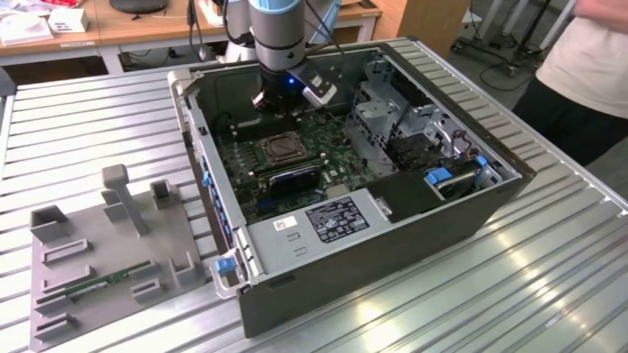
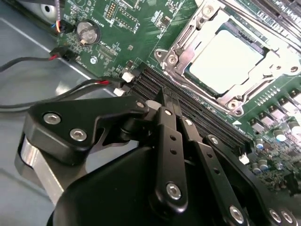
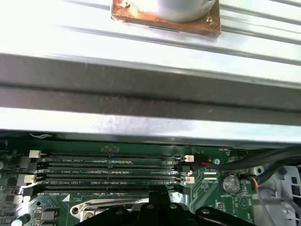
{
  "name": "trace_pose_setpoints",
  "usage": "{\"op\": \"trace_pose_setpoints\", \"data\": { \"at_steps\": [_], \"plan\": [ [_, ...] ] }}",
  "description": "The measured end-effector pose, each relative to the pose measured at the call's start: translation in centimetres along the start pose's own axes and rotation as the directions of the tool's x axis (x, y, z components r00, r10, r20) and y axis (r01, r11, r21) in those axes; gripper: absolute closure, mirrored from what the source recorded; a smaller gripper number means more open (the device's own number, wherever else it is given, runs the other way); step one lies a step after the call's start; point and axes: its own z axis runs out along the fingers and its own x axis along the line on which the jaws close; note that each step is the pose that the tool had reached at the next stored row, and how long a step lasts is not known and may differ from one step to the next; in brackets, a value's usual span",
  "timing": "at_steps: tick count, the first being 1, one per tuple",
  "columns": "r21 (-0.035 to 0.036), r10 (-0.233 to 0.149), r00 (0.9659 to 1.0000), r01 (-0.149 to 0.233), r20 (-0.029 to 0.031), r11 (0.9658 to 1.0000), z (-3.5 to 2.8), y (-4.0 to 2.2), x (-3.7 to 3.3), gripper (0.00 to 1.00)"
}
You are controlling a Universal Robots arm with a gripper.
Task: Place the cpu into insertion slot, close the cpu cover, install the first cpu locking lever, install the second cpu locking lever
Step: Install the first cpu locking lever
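The cpu point(image 2: 225, 59) lies flat in the insertion slot point(image 1: 279, 150), its silvery top showing through the window of the cpu cover point(image 2: 178, 47). The cover's metal frame lies down flat around the chip. My gripper point(image 1: 284, 103) hangs inside the open computer case, over the board just beyond the slot and above the long black memory slots point(image 2: 188, 106). In the second wrist view its black fingers point(image 2: 167, 117) meet at the tips with nothing between them, a short way off the cover's corner. The gripper's dark tip point(image 3: 160, 209) also shows in the first wrist view, next to the memory slots point(image 3: 113, 172).
The case walls point(image 1: 211, 169) and a metal drive cage point(image 1: 393, 125) close in around the board. Red and black cables point(image 2: 28, 63) and a coin battery point(image 2: 88, 32) lie beside my gripper. A grey fixture point(image 1: 98, 250) holding a green memory stick point(image 1: 98, 283) sits at the exterior view's left. A person point(image 1: 589, 66) stands at its right.
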Motion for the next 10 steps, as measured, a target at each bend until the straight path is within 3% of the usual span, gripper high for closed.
{"op": "trace_pose_setpoints", "data": {
  "at_steps": [6,7,9,10],
  "plan": [
    [0.0004,0.0,1.0,0.0,0.0,1.0,-0.07,0.02,-0.02,0.89],
    [0.0045,-0.001,1.0,0.001,-0.0003,1.0,-0.08,0.02,-0.02,0.89],
    [0.0229,-0.004,1.0,0.004,-0.0032,0.9997,-0.08,0.02,-0.03,0.89],
    [0.0337,-0.005,1.0,0.006,-0.0074,0.9994,-0.07,0.02,-0.04,0.89]
  ]
}}
